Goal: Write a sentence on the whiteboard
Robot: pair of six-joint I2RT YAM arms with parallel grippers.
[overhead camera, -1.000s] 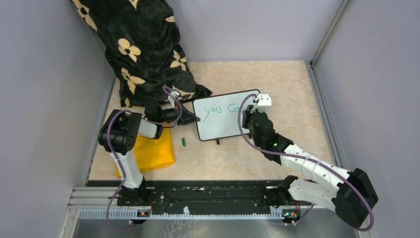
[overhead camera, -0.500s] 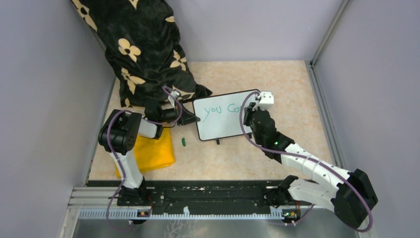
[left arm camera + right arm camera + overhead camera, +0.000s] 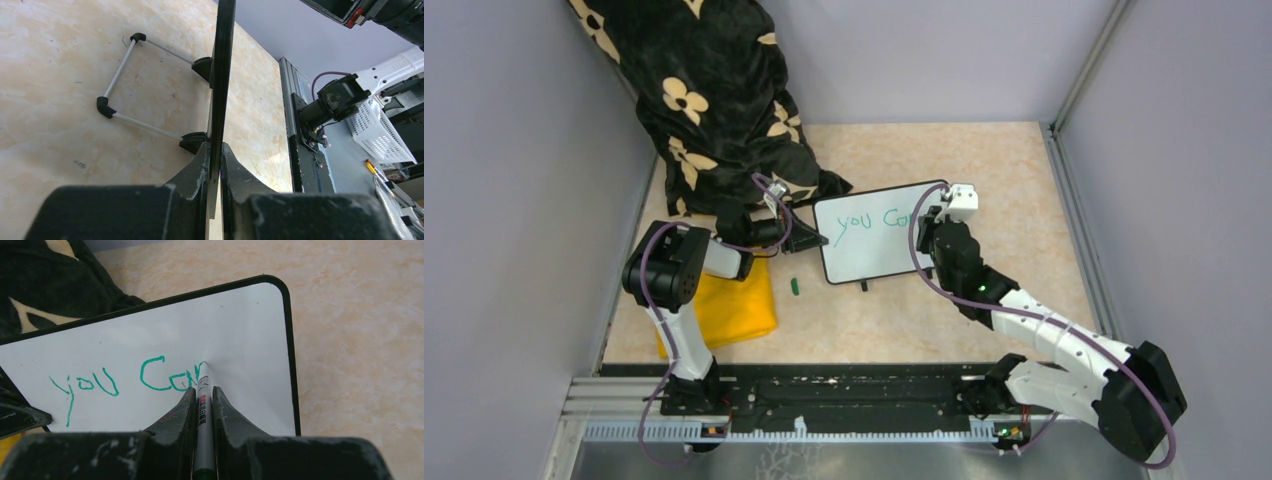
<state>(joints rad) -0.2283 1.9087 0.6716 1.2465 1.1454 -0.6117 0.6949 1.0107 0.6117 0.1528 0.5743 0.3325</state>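
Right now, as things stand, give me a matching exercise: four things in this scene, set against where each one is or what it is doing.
Things:
1. left gripper
2. right gripper
3. yellow folded cloth
4. small green cap-like piece

States:
A. lies loose on the table, between the cloth and the whiteboard
B. shut on the marker, its tip at the green writing
C. shut on the whiteboard's left edge
D. lies partly beneath the left arm

Pairs: 1-C; 2-B; 3-D; 4-A
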